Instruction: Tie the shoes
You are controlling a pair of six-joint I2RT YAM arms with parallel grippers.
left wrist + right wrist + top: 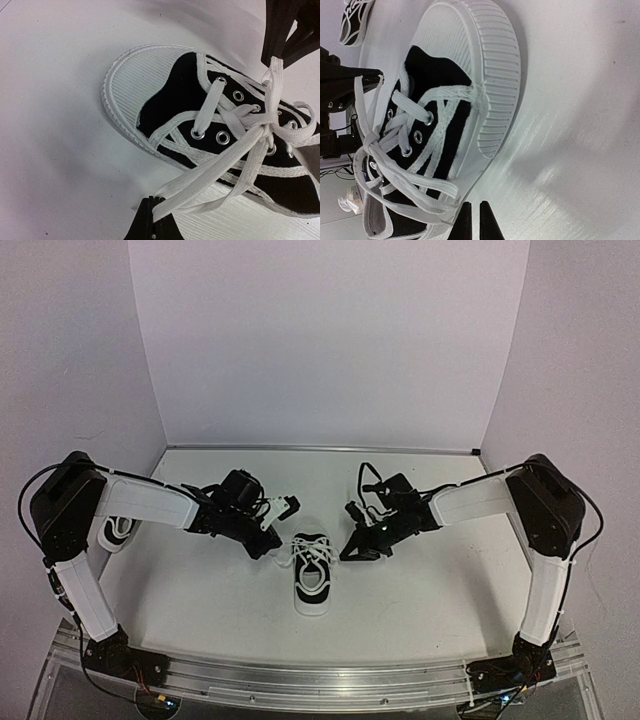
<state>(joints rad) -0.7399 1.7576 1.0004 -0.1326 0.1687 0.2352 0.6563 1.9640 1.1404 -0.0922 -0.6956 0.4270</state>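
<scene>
The shoe being worked [312, 585] lies on the table [440, 590] midway between the two arms. Its long axis runs near to far, toe toward the far wall and heel opening toward the arm bases. The second shoe [118, 530] sits well apart at the left, partly hidden behind the left arm, and plays no part in this step. The left gripper [151, 216] is on the left flank of the shoe, jaws clenched on the left lace strand [210, 175], which runs from its tips across to the knot [265, 131] over the eyelets. The right gripper [473, 216] is on the opposite flank. In its own wrist view the jaws stand almost together with only a thin slit between them. In the left wrist view the right lace strand [274, 85] rises from the knot straight into its fingertips, so it reads as pinched there. The deciding relation is that the knot lies between the two sets of jaws, on a line running left to right across the shoe's long axis. Each arm is nearer its own strand, and neither has to cross over. Judged from this layout, the next move is an outward pull, left arm leftward and right arm rightward, to draw the knot down. Uneven tension could drag the unrestrained shoe sideways or slip a strand out of the jaws.
</scene>
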